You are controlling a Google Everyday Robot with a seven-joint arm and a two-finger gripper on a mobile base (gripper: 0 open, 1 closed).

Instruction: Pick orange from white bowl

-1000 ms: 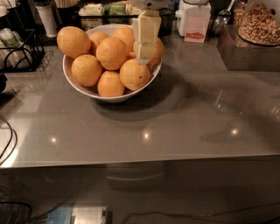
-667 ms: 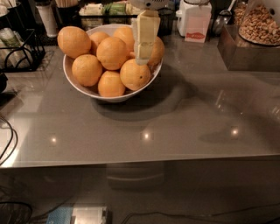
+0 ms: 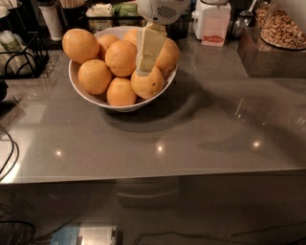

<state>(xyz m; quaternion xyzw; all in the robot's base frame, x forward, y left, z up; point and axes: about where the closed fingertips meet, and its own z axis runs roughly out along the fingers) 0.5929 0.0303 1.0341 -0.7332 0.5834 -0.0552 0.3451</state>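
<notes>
The pincer [image 3: 145, 70] hangs over the right half of the white bowl [image 3: 74, 80], suspended from a white wrist housing [image 3: 162, 9] at the far edge of the scene. Its pale yellow body points downward and leans slightly, so the lower end sits further left than the top. Whether it is released or clenched cannot be told from this standpoint.

Item count: one bowl, one pincer, eight oranges [image 3: 80, 45] (counted from the visible tops only). The bowl stands on the grey glossy tabletop [image 3: 191, 143], in its far left part.

The task orange [image 3: 171, 53] lies at the right side of the bowl, close to the rim and directly behind the pincer, which covers its left portion. Only the right portion shows. The outline is round. No long axis and no stem end can be made out, so no heading can be stated.

The lower end of the pincer overlaps the top of a speckled orange [image 3: 149, 86], which lies in front of the task orange at the near right rim. Another large orange sits just left of the pincer.

Behind the bowl stands one white container [image 3: 213, 24] with a red mark. Further right is one bin of nuts [image 3: 284, 31]. One black wire rack [image 3: 19, 55] stands left of the bowl.
</notes>
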